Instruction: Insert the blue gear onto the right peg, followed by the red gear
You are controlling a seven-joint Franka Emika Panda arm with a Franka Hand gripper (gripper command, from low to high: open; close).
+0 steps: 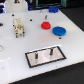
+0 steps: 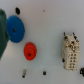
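In the exterior view the blue gear (image 1: 59, 31) lies flat on the white table toward the exterior view's right. The smaller red gear (image 1: 45, 26) lies just beside it, apart from it. The grey plate with a black rim (image 1: 35, 59) lies nearer the camera and carries two thin dark pegs; the right peg (image 1: 50, 50) stands bare. The wrist view looks down from high up on the blue gear (image 2: 16, 29) and the red gear (image 2: 30, 50). The plate does not show there. No gripper fingers show in either view.
A beige blocky object (image 1: 19, 27) stands on the table at the exterior view's left, and also shows in the wrist view (image 2: 70, 50). A dark teal shape (image 2: 2, 32) sits at the wrist picture's edge by the blue gear. Small dark marks (image 2: 25, 75) dot the table.
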